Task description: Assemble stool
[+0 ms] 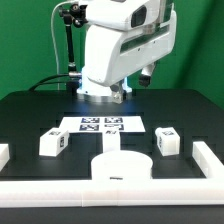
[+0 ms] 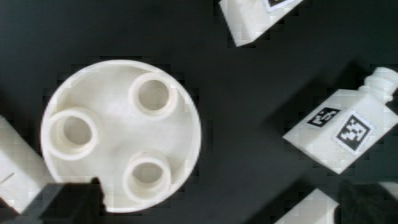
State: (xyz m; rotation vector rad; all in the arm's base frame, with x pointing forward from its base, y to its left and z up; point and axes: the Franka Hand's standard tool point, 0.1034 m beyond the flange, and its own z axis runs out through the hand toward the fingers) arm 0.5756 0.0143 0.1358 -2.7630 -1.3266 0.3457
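On the black tabletop (image 1: 30, 115), at the exterior view's left edge, sits a short rail stub (image 1: 3, 155). Just inside it lies the left leg (image 1: 52, 143), two tags showing. Toward the middle, the marker board (image 1: 100, 125) lies flat in front of the arm (image 1: 115, 45), which leans high over the parts. The middle leg (image 1: 112, 141) sits between that board and the seat (image 1: 122, 168). The seat lies near the front rail (image 1: 60, 190); whether they touch I cannot tell. Further right, the right leg (image 1: 166, 142) stands apart from the seat, with the side rail (image 1: 207, 160) beyond it.

In the wrist view the seat (image 2: 121, 135) shows three round sockets (image 2: 153, 95) facing up. The claw (image 2: 214, 205) is spread wide and holds nothing. One dark fingertip (image 2: 68, 195) shows in front of the seat's rim.
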